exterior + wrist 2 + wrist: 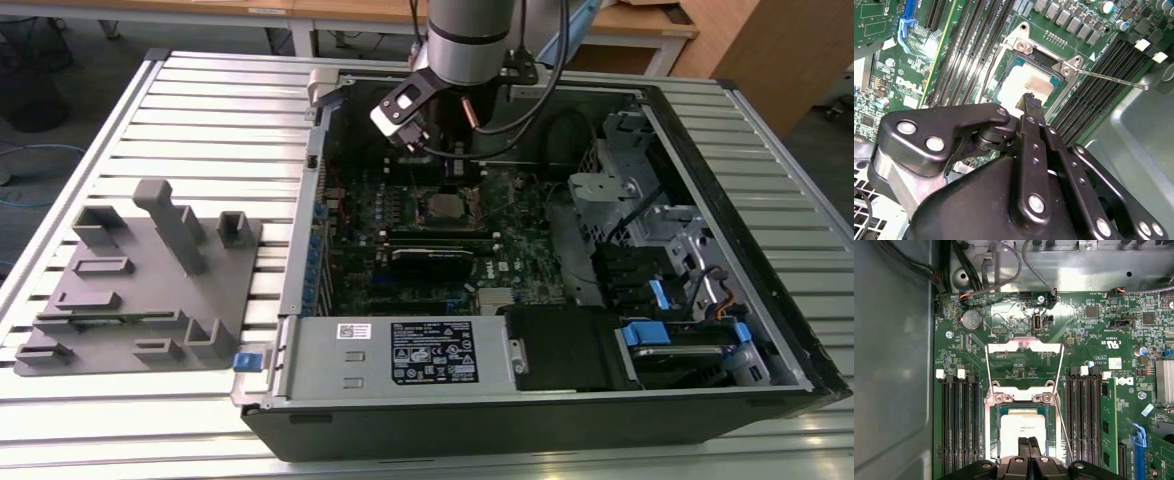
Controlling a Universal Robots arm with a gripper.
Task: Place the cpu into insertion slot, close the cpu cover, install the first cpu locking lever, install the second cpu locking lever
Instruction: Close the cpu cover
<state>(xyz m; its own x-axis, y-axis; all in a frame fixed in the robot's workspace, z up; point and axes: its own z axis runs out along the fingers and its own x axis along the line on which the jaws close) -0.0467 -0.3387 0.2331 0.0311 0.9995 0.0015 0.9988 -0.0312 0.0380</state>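
The arm (467, 40) reaches down into the computer case (534, 420), by its far wall. The claw (1029, 441) is pinched closed, holding nothing, with its tips just over the cpu (1021, 426). The cpu lies flat in the insertion slot (997, 430) — the cpu cover (1024, 346) is flipped up, open.

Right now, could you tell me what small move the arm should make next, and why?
Probably lift the gripper straight up: the cpu already lies in the insertion slot, the jaws are shut over it, and the cpu cover stands open.
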